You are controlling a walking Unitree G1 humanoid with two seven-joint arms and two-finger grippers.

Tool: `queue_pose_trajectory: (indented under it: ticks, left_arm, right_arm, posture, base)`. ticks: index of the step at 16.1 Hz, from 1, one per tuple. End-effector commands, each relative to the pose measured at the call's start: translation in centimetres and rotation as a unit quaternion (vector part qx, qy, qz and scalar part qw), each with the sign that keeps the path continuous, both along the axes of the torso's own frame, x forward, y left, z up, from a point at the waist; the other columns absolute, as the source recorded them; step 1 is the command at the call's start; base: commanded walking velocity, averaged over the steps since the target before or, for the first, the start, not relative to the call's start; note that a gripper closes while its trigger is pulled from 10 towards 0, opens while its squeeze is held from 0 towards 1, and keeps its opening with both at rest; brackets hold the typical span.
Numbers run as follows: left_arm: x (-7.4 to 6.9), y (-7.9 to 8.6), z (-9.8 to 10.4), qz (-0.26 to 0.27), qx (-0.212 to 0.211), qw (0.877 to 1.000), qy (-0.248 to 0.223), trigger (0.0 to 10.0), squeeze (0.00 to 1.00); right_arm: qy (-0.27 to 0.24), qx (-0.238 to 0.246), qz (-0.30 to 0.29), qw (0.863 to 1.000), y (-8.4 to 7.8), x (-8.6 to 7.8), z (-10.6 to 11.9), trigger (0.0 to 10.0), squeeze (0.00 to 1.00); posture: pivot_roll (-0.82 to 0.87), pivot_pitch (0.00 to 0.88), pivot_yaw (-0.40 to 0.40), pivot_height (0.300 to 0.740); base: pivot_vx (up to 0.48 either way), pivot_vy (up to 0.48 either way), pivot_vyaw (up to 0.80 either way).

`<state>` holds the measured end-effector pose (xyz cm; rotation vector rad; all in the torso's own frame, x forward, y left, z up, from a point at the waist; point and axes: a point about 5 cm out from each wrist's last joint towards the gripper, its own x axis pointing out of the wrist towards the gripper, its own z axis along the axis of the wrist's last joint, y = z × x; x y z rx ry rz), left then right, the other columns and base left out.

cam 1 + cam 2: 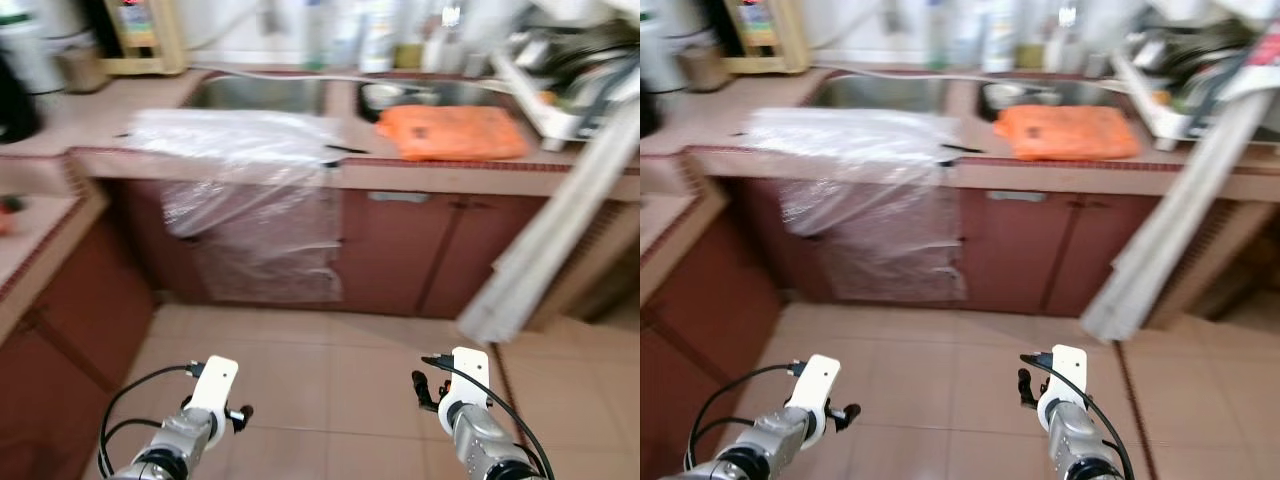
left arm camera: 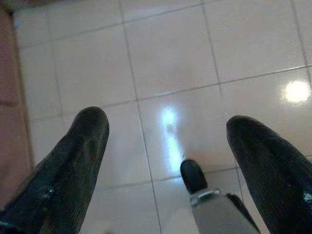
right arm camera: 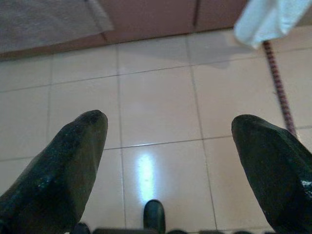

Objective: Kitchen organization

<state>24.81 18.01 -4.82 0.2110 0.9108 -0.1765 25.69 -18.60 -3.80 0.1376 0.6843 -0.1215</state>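
Across the far side runs your counter (image 1: 440, 175), long axis left to right; clear plastic sheet (image 1: 235, 150) drapes its left edge, orange bundle (image 1: 452, 132) lies right. Your left gripper (image 2: 168, 141) and right gripper (image 3: 168, 141) hang open, empty, near, low; right is nearer the bundle.

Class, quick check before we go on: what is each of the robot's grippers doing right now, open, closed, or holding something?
Left gripper: open, holding nothing, hanging over the floor tiles.
Right gripper: open, holding nothing, also over the floor.
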Motion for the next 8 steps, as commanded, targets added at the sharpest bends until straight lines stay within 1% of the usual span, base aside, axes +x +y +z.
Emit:
queue_pose_trajectory:
  ticks: [1,8]
  left_arm:
    - [0.0,0.41,0.05,0.003,0.005,1.0,0.0,10.0,0.0]
    - [0.11,0.44,0.12,-0.002,0.014,1.0,-0.001,10.0,0.0]
  right_arm:
    - [0.005,0.002,0.002,1.0,0.23,-0.07,-0.1,10.0,0.0]
    - [0.006,0.0,0.004,1.0,0.26,-0.08,-0.13,10.0,0.0]
  posture:
    - [-0.05,0.029,0.003,0.74]
    - [-0.05,0.026,0.004,0.74]
  base:
    - [0.0,0.0,-0.75]
    - [0.0,0.0,-0.76]
